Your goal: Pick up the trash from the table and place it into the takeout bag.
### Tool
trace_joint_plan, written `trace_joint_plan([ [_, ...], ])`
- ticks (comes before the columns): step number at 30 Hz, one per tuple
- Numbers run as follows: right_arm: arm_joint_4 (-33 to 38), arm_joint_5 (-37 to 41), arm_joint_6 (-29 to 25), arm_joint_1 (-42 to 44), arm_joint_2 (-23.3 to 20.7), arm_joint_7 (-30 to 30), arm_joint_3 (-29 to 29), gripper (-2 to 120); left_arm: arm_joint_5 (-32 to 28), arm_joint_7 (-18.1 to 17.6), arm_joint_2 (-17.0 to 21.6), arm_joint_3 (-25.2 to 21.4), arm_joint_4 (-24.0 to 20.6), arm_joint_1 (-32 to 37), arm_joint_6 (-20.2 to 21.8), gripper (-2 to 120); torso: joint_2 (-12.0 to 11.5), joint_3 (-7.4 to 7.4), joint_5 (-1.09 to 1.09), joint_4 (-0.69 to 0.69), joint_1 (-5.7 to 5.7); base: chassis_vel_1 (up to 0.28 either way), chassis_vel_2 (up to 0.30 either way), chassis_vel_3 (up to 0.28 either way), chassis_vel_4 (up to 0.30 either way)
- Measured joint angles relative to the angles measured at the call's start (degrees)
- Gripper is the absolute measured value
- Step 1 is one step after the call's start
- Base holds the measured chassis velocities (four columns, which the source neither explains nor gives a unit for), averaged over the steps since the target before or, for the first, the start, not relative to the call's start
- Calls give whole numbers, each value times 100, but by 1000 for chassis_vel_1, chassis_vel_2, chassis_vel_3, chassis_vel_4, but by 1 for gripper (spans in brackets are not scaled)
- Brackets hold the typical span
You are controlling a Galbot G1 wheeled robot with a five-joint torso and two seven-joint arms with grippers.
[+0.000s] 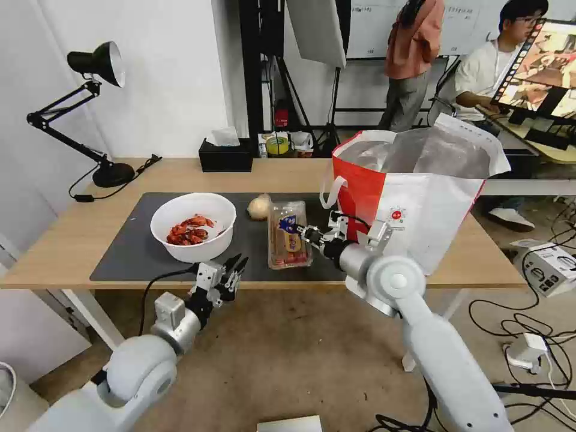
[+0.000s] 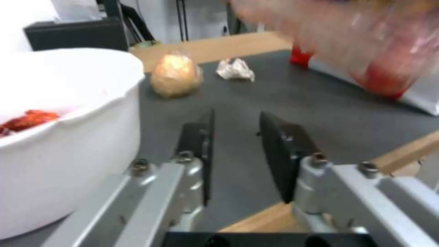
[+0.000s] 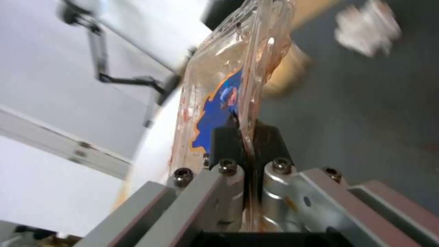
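Right gripper (image 1: 292, 227) pinches the clear plastic tray (image 1: 289, 241), lifted just left of the takeout bag (image 1: 420, 198); next, carry it over the bag's mouth; left gripper (image 1: 235, 268) idles, fingers narrowly parted.

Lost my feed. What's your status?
Right gripper shut on clear hinged plastic tray, beside white-and-red takeout bag. Left gripper open, idle by white round bowl. Nothing in the way.

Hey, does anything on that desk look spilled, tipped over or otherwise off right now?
Nothing is spilled. The one oddity: the clear tray hangs tilted, pinched at one edge by the right gripper.
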State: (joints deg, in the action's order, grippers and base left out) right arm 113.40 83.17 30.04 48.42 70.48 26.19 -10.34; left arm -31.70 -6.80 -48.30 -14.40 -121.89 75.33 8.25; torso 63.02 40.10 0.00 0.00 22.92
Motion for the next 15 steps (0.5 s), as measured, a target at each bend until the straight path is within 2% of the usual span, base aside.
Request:
trace_joint_plan([
  [2, 190, 37, -90, -13, -47, -92, -84, 0, 1, -5, -29, -138, -83, 106, -5, 47, 0, 0, 1, -1, 0, 0, 0, 0, 0],
  [3, 190, 37, -90, -13, -47, -92, -84, 0, 1, -5, -29, -138, -83, 106, -5, 47, 0, 0, 1, -1, 0, 0, 0, 0, 0],
  [5, 552, 129, -242, -112, -166, -138, -235, 0, 3, -5, -114, -342, -159, 310, -76, 59, 0, 0, 1, 0, 0, 0, 0, 0, 0],
  [6, 552, 129, -242, -112, -166, -138, -235, 0, 3, -5, -114, -342, -159, 310, -76, 59, 0, 0, 1, 0, 0, 0, 0, 0, 0],
  [9, 874, 172, -481, -273, -336, -109, -405, 0, 39, -3, -260, -561, -180, 533, -146, 74, 0, 0, 0, 0, 0, 0, 0, 0, 0],
  [10, 874, 172, -481, -273, -336, -109, -405, 0, 39, -3, -260, -561, -180, 533, -146, 74, 0, 0, 0, 0, 0, 0, 0, 0, 0],
  [12, 981, 183, -644, -353, -430, -31, -511, 0, 87, -1, -325, -647, -180, 649, -181, 82, 0, 0, 1, 0, 0, 0, 0, 0, 0],
  [14, 994, 183, -677, -365, -445, -17, -529, 0, 100, -1, -341, -664, -180, 674, -189, 83, 0, 0, 1, 0, 0, 0, 0, 0, 0],
  [15, 1041, 182, -823, -419, -518, 60, -619, 0, 144, 3, -389, -711, -178, 747, -213, 93, 0, 0, 1, 0, 0, 0, 0, 0, 0],
])
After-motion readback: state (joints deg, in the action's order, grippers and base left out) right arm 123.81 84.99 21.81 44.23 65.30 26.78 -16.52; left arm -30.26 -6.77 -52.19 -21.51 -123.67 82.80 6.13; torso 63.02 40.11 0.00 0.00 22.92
